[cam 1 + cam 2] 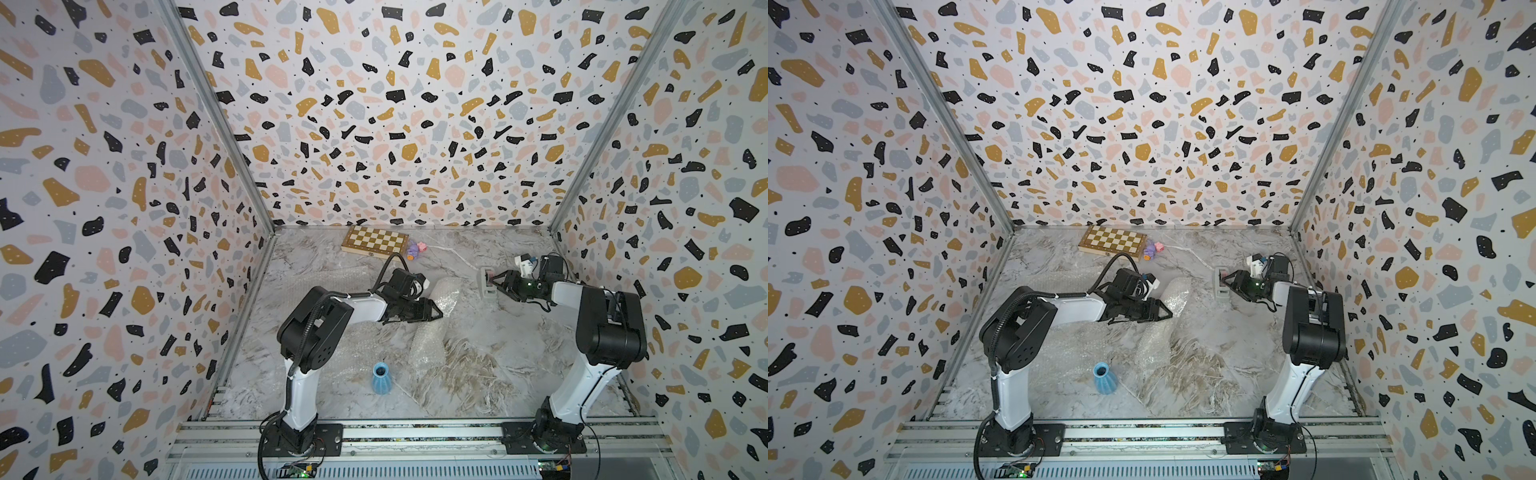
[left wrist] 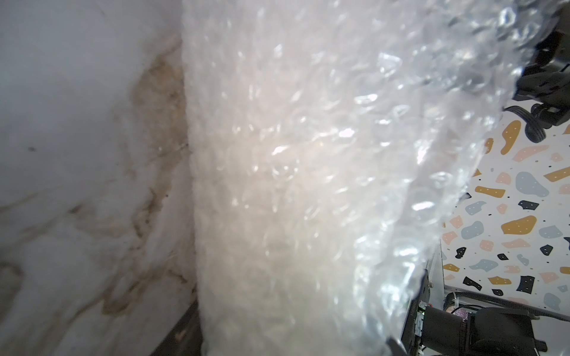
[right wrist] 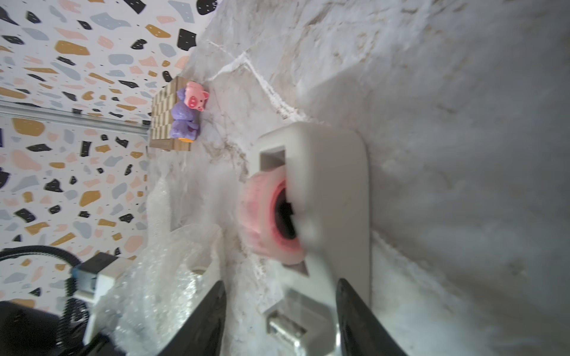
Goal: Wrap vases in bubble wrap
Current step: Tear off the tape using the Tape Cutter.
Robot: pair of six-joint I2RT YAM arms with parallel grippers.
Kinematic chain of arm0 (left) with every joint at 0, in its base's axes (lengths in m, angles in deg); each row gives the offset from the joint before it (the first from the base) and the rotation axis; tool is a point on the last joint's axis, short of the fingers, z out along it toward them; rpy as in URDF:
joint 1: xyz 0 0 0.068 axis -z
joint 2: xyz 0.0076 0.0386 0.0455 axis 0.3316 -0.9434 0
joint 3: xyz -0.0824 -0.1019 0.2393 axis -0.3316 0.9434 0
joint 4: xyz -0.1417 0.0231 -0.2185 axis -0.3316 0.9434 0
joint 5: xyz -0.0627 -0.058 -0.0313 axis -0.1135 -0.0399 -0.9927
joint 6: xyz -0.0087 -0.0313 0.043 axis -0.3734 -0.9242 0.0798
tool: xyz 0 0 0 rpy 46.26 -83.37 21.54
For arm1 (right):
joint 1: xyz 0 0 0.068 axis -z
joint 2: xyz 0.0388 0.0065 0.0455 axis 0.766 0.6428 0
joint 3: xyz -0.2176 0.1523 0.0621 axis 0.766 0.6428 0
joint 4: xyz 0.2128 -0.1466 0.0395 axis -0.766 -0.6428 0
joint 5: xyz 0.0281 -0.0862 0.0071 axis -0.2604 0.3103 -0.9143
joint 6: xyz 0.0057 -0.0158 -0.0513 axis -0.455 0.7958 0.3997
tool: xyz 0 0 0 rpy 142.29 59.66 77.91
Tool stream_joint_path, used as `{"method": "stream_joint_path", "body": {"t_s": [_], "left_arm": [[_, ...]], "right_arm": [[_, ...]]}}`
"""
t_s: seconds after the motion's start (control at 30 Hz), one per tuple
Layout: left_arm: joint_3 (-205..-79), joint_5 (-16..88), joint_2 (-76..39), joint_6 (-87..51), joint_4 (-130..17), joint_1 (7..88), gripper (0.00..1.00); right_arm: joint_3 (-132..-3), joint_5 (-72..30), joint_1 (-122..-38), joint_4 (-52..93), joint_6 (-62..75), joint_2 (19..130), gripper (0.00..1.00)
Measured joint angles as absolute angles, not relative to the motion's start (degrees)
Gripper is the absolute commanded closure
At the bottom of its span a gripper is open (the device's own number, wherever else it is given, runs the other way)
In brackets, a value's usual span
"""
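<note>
In both top views, the left claw (image 1: 434, 311) is at the far half of a bubble wrap bundle (image 1: 446, 294) in the middle of the table (image 1: 498, 365). From here I cannot tell if it clamps the bundle. The blue vase (image 1: 380, 377) stands upright and bare near the front edge, well apart from the bundle. A loose sheet of bubble wrap (image 1: 428, 347) lies spread flat on the left part of the table, under the left arm. The right claw (image 1: 496, 283) is at the tape dispenser (image 1: 486, 286), toward the right wall.

In the left wrist view, the bubble wrap bundle (image 2: 308, 185) fills a bit over half of the picture, and a cream tone shows through the plastic. I judge that the cream vase is inside it. The fingers of the left claw show in part at the bottom, on both sides of the bundle, and they are wide apart.

In the right wrist view, the right claw (image 3: 280, 282) is wide. Its two dark fingers stand on both sides of the cutter end of the tape dispenser (image 3: 327, 172), with a gap on one side, and it holds nothing.

My judgement is that the task is about half done. One vase seems wrapped but not yet taped. The blue vase is not yet begun, and the loose sheet is probably for it.
</note>
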State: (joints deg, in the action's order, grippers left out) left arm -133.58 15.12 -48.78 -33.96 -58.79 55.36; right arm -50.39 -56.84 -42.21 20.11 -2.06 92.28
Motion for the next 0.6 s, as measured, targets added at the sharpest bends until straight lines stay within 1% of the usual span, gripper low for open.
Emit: {"method": "stream_joint_path", "body": {"t_s": [0.23, 0.6], "left_arm": [[-133.6, 15.1, -48.8, -34.0, -58.8, 55.4, 0.43], [-133.6, 15.3, -48.8, -34.0, -58.8, 55.4, 0.43]], "right_arm": [[-50.5, -59.0, -43.5, 19.1, -1.9, 91.0, 0.41], [-51.7, -59.2, -41.6, 16.5, -0.6, 93.6, 0.4]]}}
